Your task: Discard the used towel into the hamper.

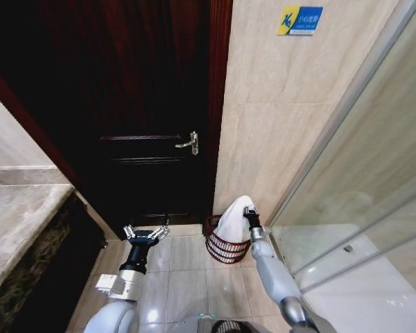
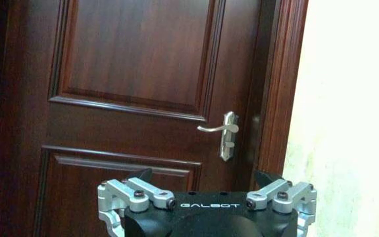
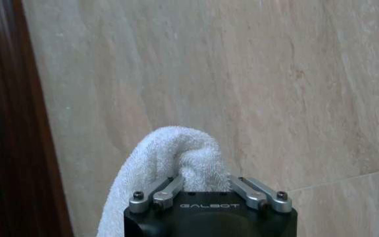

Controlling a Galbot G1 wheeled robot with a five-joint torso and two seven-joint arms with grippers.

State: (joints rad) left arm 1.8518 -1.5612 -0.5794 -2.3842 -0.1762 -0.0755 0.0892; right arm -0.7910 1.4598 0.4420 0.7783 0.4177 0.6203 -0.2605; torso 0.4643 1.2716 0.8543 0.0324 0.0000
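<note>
Right arm stretched forward and slightly left over pale glossy floor tiles [image 1: 187,253], silver forearm rising to a black wrist. Right gripper [image 1: 248,215] at the top of a white terry-cloth towel [image 1: 234,218], fingers clamped on a bunched fold of it; in the right wrist view the same towel [image 3: 170,158] humped up between the closed silver finger links. Towel hanging down from the grip into the small round dark reddish-brown hamper [image 1: 225,248] of thin open ribs, lower part inside the rim, upper part well above it. Hamper standing on the floor tiles in the corner, just beside the dark wooden panelled door [image 1: 139,104] and against the beige marble-look wall [image 1: 277,132].

Left arm held low and forward, well apart from the hamper. Left gripper [image 1: 145,234] spread open and holding nothing, pointed toward the door; silver lever door handle [image 2: 222,131] ahead of it in the left wrist view.

Glass shower partition [image 1: 360,187] along the right. Stone counter [image 1: 17,222] at the left edge. Small blue and yellow sign [image 1: 299,19] high on the wall.
</note>
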